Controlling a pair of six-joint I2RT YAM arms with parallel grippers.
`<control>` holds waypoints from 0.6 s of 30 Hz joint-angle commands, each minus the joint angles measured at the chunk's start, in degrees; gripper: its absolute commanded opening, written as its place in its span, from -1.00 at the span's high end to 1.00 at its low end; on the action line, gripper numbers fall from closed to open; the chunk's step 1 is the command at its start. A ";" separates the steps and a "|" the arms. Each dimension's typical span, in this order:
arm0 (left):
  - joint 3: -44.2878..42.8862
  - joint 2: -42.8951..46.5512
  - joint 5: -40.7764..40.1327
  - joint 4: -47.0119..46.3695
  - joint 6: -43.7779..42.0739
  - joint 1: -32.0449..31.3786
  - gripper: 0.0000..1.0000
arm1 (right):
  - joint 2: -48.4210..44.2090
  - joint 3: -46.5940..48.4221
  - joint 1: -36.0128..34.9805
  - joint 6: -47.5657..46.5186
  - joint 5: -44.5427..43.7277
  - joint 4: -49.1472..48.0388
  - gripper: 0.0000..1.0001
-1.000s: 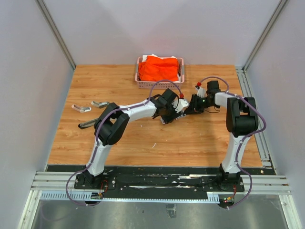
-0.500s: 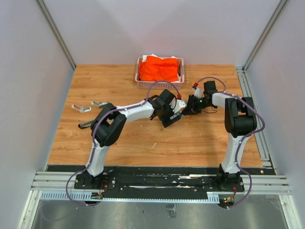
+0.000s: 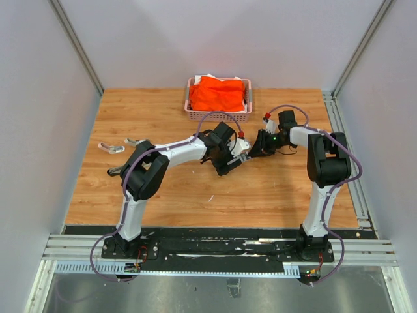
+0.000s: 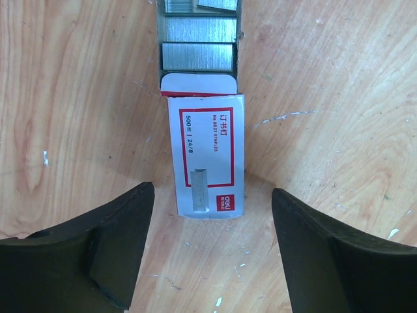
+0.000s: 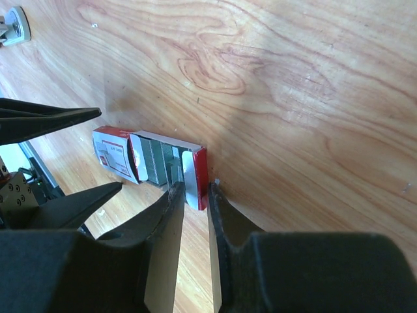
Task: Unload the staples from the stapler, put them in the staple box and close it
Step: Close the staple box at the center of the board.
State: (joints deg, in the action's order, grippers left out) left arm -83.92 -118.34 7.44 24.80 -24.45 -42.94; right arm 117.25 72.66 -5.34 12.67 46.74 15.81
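Observation:
A small white staple box with a red label lies on the wooden table between my two grippers; it also shows in the top view. Its inner tray is slid partly out, and silvery staples lie in it, also seen in the right wrist view. My left gripper is open, with the fingers on either side of the box's labelled end and not touching it. My right gripper is shut on the tray's red-and-white end flap. A dark elongated object, perhaps the stapler, lies at the left, partly hidden by the left arm.
A pink basket with orange cloth stands at the back centre. Two small silvery-grey objects lie at the left of the table. One silvery piece shows far off in the right wrist view. Grey walls enclose the table.
Both grippers have shifted a little to the left. The right gripper has stayed at the box's end. The left gripper has drawn back slightly along the box.

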 commanded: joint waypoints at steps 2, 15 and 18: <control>1.28 -3.11 -1.99 4.69 -1.92 0.31 -0.50 | 0.80 1.77 -0.89 -2.82 -2.90 3.06 0.53; -0.41 -4.24 -2.70 5.82 -2.62 0.31 -0.33 | 2.17 4.48 -2.49 -6.32 -5.49 4.71 0.53; -0.72 -4.44 -2.65 6.18 -2.93 0.31 -0.26 | 2.42 5.32 -2.92 -7.04 -5.75 5.07 0.53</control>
State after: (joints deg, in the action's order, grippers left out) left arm -85.25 -119.07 7.70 26.76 -25.12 -42.94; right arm 117.97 76.09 -6.79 8.56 43.92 19.29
